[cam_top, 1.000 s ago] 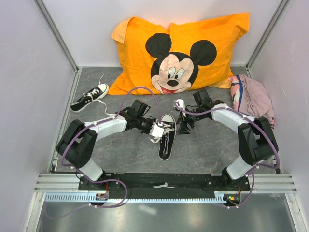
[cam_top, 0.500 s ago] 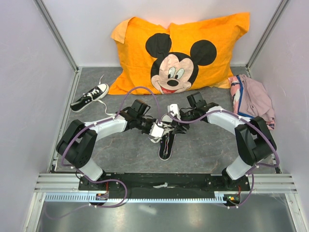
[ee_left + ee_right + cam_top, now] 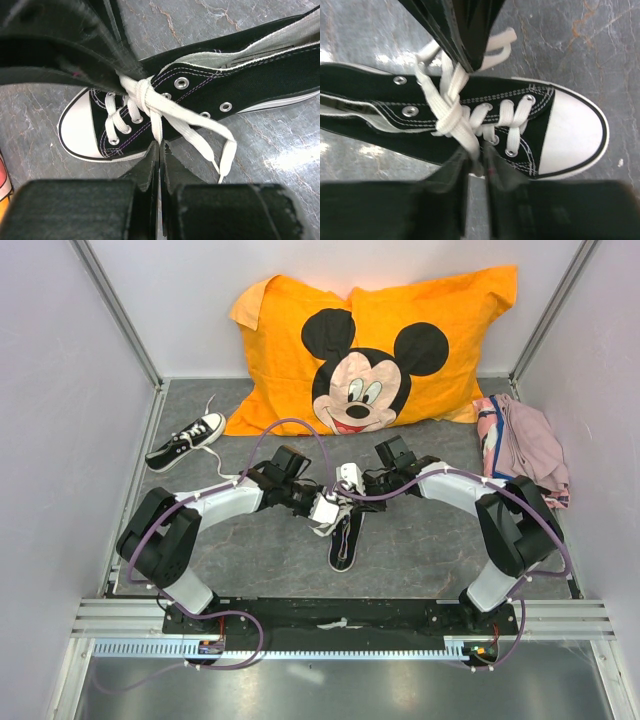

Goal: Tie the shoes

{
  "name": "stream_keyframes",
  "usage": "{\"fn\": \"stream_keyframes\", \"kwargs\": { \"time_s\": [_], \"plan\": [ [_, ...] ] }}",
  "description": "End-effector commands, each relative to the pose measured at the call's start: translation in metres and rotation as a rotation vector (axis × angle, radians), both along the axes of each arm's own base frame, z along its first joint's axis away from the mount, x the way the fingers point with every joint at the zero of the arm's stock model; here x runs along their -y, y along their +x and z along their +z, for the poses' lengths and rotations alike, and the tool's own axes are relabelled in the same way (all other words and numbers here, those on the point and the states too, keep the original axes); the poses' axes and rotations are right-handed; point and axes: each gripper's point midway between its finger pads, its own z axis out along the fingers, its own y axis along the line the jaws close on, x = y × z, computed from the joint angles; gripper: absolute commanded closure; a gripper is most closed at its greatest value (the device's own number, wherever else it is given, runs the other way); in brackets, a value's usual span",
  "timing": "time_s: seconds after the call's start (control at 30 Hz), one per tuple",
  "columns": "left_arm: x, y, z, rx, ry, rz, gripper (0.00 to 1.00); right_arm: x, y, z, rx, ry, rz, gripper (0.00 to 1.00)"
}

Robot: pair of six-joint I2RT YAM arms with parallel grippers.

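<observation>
**One twist in, both strands held**

The shoe [image 3: 343,540] lay on the surface [image 3: 430,540] between the arms, its long axis running near to far with the toe toward the pillow [image 3: 370,350]. Its laces [image 3: 145,95] crossed in a single twist over the eyelets. The left tool [image 3: 160,147] was clenched on one strand at the shoe's left flank. The right tool [image 3: 477,161] pinched the other strand from the opposite side, so tightening would likely mean pulling apart across that axis. The second shoe [image 3: 186,440] lay well apart at far left and a cloth bundle [image 3: 525,445] at far right — neither stood in the way.
</observation>
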Motion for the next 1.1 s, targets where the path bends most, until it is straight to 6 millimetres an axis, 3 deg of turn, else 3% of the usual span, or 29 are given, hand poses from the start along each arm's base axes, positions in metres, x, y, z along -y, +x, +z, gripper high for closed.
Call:
{"fn": "stream_keyframes", "kwargs": {
  "time_s": [0.0,0.3,0.53,1.07],
  "plan": [
    [0.002,-0.001,0.009,0.02,-0.038,-0.026,0.98,0.005,0.01,0.0,0.051,-0.039,-0.004,0.97],
    [-0.016,0.004,0.009,0.025,-0.014,0.032,0.98,0.038,0.014,0.011,0.073,-0.066,-0.104,1.0],
    [-0.02,0.007,0.01,0.029,-0.007,0.048,0.99,0.063,0.017,0.005,0.074,-0.132,-0.154,1.0],
    [-0.022,0.002,0.007,0.006,0.004,0.053,0.98,0.081,0.028,-0.005,0.113,-0.216,-0.174,1.0]
  ]
}}
